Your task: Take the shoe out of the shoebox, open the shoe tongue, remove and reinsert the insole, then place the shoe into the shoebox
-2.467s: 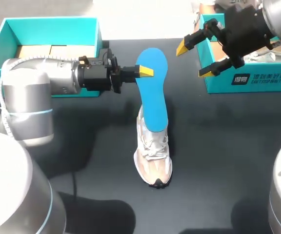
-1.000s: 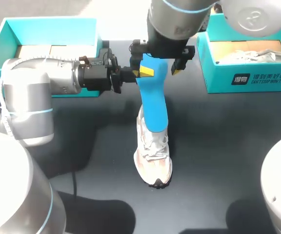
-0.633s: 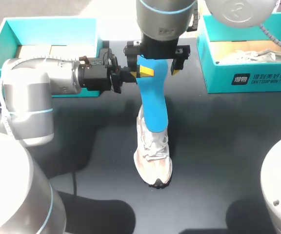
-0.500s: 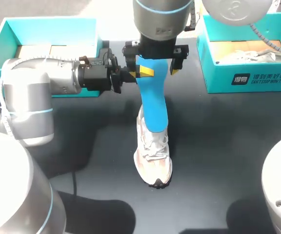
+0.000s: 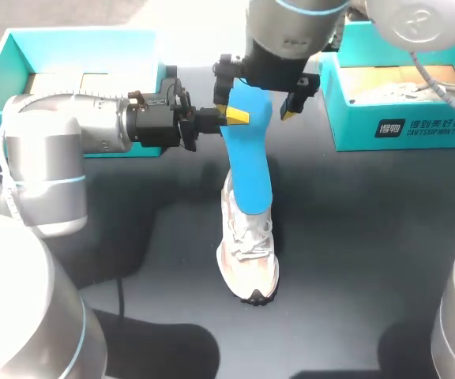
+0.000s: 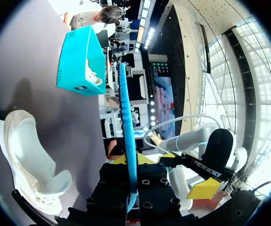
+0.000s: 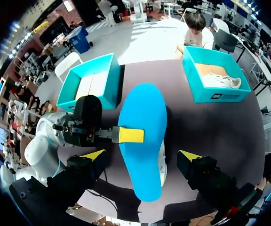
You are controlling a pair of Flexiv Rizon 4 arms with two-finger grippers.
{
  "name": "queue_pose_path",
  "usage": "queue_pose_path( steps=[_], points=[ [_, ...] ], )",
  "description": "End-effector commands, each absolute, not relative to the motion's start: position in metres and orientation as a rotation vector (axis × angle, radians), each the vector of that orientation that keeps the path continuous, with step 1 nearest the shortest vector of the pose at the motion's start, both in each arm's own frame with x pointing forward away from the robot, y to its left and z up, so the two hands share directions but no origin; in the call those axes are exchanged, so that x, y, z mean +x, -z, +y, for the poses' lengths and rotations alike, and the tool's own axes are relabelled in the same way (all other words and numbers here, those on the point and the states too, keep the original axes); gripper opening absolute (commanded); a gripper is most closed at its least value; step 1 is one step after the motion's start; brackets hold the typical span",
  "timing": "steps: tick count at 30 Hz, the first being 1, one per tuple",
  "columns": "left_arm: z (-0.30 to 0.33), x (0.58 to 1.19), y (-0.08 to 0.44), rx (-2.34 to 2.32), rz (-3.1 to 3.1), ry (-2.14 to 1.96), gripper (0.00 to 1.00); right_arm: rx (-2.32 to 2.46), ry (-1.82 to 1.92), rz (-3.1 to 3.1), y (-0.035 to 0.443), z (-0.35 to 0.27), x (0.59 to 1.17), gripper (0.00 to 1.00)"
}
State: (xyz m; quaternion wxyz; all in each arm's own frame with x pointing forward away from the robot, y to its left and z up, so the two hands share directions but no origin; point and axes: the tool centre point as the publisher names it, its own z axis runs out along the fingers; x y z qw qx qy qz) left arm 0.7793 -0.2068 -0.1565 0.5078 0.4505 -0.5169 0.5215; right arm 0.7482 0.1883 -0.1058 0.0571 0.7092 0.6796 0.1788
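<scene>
One insole, two grippers, two boxes

The left gripper (image 5: 235, 117) is pinching the single blue insole (image 5: 247, 158) by its edge, over the heel of one shoe (image 5: 247, 249) lying on the dark table (image 5: 370, 237). The right gripper (image 7: 141, 155) is spreading wide astride the insole, its arm hiding the top. A left shoebox (image 5: 6, 55) and a right shoebox (image 5: 401, 130) are flanking them, the right one holding a second shoe (image 5: 417, 91).

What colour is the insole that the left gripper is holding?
The insole is bright blue, plain with no pattern. It shows best in the right wrist view.
</scene>
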Motion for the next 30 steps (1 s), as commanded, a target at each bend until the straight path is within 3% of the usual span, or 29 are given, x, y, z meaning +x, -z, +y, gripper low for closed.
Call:
queue_pose_path(
  steps=[1,4,16,30],
  points=[
    [-0.207,0.779,0.156,1.086,-1.246,-1.258,0.0,2.174,-0.886,2.201,0.111,0.154,0.742,1.0],
    [-0.207,0.779,0.156,1.086,-1.246,-1.258,0.0,2.271,-1.125,2.213,0.106,0.145,0.743,1.0],
    [-0.207,0.779,0.156,1.086,-1.246,-1.258,0.0,2.283,-1.4,2.36,0.096,0.134,0.75,1.0],
    [-0.207,0.779,0.156,1.086,-1.246,-1.258,0.0,2.299,-1.495,2.323,0.104,0.135,0.749,1.0]
  ],
)
